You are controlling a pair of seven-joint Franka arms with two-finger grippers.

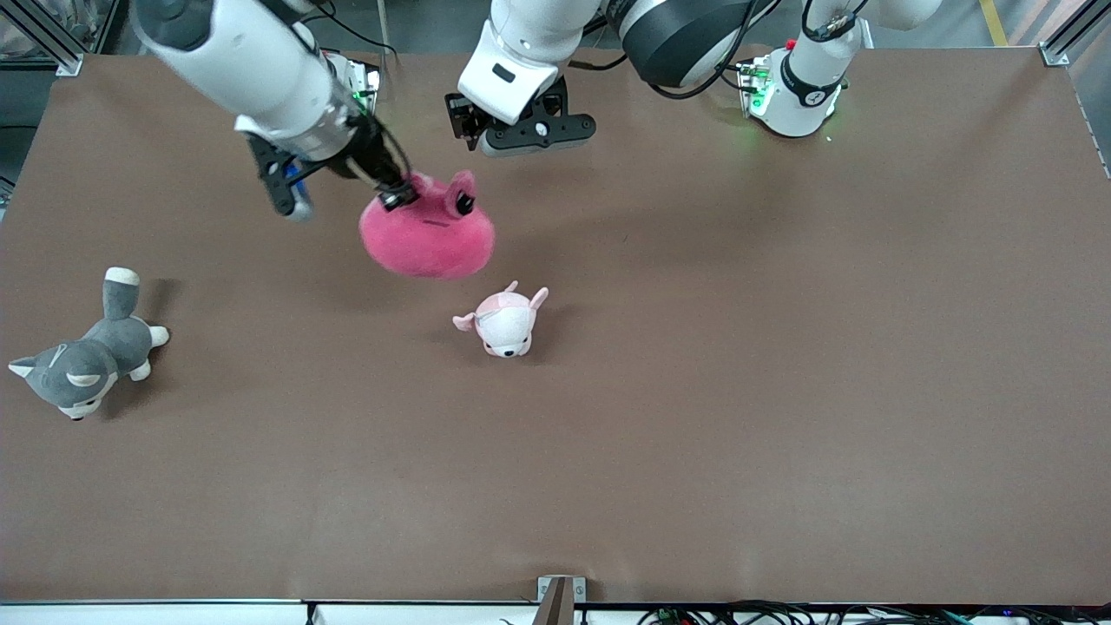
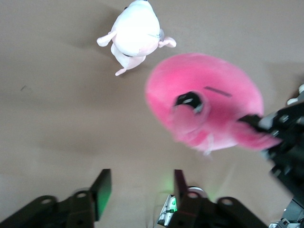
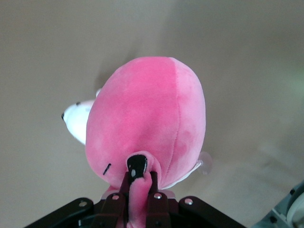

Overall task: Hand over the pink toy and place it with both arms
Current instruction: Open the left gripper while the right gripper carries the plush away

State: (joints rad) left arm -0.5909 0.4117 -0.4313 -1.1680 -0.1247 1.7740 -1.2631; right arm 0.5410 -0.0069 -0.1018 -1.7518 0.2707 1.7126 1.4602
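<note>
The right claw is clamped on an ear of the pink toy, which hangs in the air above the worktop, over a spot just beside the small pale plush. The left claw hovers close above the pink toy, fingers spread and empty. Pickup and the handover look done; placing remains.

- Plush toys: three — one pink toy, one pale pink-and-white plush, one grey-and-white plush.
- Robot arms: two.
- Brown table: one.
</note>
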